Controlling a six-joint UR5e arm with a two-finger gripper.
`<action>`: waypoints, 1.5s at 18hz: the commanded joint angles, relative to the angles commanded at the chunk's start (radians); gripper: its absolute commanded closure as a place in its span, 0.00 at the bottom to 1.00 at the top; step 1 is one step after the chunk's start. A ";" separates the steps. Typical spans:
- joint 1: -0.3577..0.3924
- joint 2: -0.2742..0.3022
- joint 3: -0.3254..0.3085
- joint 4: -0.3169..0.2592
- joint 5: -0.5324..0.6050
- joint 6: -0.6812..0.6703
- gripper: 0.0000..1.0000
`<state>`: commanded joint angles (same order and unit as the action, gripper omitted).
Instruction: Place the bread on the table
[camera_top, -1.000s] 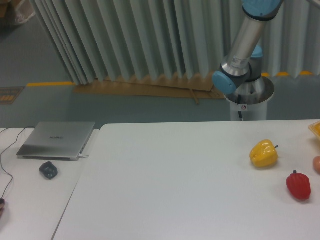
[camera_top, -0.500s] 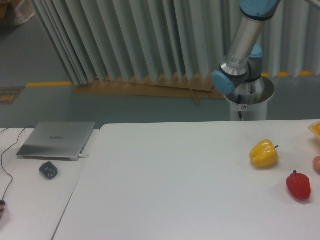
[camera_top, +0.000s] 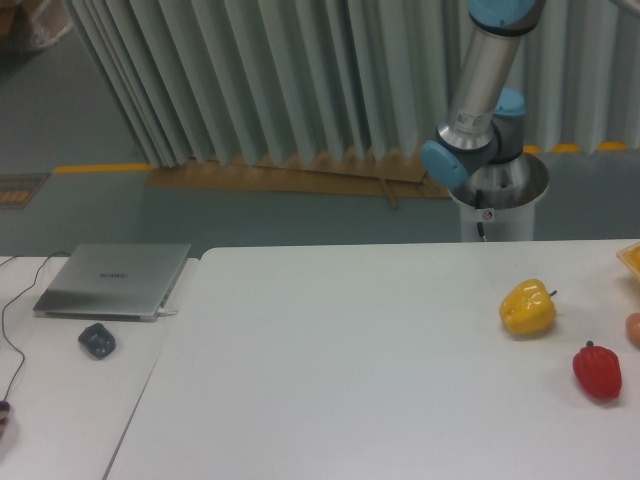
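The big white table (camera_top: 350, 360) with round corners takes up most of the view. Behind it rises the silver and blue robot arm (camera_top: 480, 90). A yellow bell pepper (camera_top: 527, 308) and red pepper (camera_top: 597, 371) sit near the right edge. The tool and bread are out of view.

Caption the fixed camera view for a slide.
UR5e arm rising behind a white table holding a yellow pepper and red pepper.
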<state>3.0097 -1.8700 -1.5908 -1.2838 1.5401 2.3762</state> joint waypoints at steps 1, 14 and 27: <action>-0.005 0.005 0.009 -0.021 -0.003 0.000 0.58; -0.143 0.055 0.037 -0.088 -0.005 -0.205 0.57; -0.334 0.061 0.046 -0.077 -0.008 -0.503 0.57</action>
<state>2.6754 -1.8086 -1.5447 -1.3606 1.5324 1.8732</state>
